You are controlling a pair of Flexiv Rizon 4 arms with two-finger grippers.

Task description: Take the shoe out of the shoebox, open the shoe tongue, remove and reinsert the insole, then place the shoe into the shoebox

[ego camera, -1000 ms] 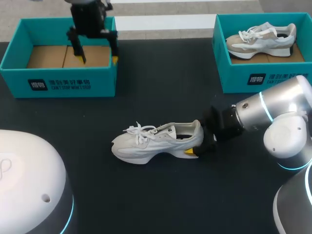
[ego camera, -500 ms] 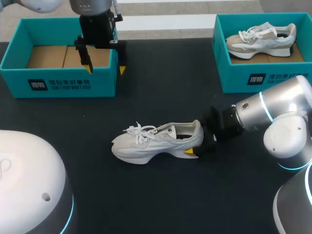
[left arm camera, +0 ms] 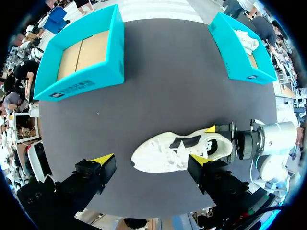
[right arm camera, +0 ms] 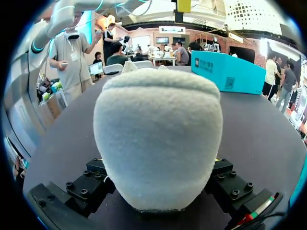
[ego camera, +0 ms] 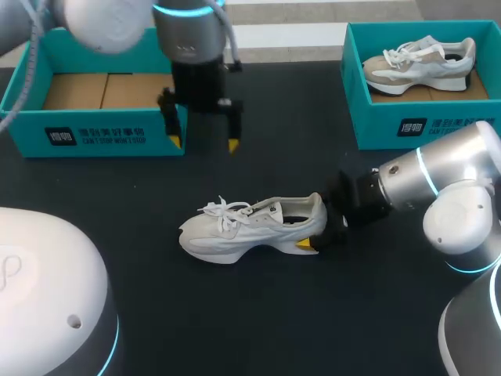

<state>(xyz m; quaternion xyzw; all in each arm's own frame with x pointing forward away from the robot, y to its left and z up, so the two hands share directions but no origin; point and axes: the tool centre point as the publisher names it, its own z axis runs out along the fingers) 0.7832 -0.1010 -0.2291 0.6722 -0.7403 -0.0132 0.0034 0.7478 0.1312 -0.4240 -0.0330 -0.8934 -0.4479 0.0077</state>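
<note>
A white shoe lies on its sole in the middle of the dark table, toe to the left. My right gripper is shut on its heel; in the right wrist view the heel fills the gap between both fingers. My left gripper hangs open above the table, beside the right front corner of the left shoebox and behind the shoe. In the left wrist view its open fingers frame the shoe far below. The left shoebox holds only a cardboard floor.
A second teal shoebox at the back right holds another white shoe. Both boxes, left and right, show in the left wrist view. Bare dark table lies around the shoe.
My left arm has come out from over the left shoebox, moving right and nearer to the shoe, its gripper still open. The right arm and the shoe have not moved.
</note>
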